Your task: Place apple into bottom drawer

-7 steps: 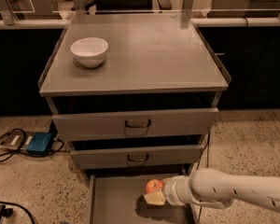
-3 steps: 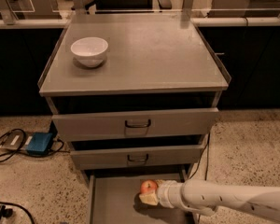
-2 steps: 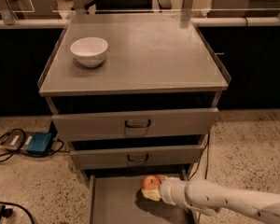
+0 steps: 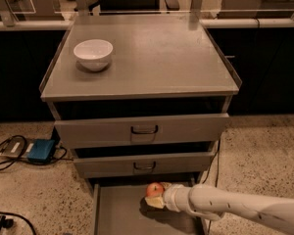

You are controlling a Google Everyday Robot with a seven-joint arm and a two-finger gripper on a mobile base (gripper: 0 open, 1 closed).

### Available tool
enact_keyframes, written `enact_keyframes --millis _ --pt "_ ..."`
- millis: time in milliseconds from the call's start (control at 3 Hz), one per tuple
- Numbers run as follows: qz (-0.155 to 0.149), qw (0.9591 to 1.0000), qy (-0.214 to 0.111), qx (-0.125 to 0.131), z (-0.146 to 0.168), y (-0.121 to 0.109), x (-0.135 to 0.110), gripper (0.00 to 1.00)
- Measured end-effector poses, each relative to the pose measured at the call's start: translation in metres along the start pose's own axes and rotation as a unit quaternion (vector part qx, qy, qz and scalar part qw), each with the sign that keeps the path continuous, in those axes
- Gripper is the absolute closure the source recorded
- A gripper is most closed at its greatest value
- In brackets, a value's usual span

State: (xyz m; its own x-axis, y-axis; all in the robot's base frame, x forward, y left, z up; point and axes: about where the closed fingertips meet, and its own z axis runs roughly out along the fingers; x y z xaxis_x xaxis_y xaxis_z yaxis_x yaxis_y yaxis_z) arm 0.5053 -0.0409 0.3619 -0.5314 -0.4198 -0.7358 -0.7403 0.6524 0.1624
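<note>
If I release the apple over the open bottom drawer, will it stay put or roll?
It may roll a little: the small round red-orange apple is round and the grey metal bottom drawer has a flat floor. The drawer's low walls would probably stop it. The gripper, over the drawer's middle, grips it without visible denting, so it seems firm.

The cabinet (image 4: 147, 58) and bottom drawer (image 4: 117, 209) are matt grey metal; the bowl (image 4: 93, 54) is glossy white. Over that drawer the smooth, pale plastic gripper (image 4: 158, 199) clasps the shiny apple (image 4: 155, 188).

hand (image 4: 156, 197) grips apple (image 4: 155, 188) | over open bottom drawer (image 4: 118, 210) | white bowl (image 4: 93, 54) on cabinet top (image 4: 157, 58)
</note>
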Motion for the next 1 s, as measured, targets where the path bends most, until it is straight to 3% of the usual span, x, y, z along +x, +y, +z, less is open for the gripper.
enact_keyframes --millis 333,667,1000 --pt "0.004 0.9999 0.01 -0.013 0.052 -0.012 0.02 1.0" --pt "0.016 0.9998 0.008 -0.009 0.094 -0.026 0.06 1.0" --pt "0.022 0.9997 0.001 -0.007 0.111 -0.032 0.08 1.0"
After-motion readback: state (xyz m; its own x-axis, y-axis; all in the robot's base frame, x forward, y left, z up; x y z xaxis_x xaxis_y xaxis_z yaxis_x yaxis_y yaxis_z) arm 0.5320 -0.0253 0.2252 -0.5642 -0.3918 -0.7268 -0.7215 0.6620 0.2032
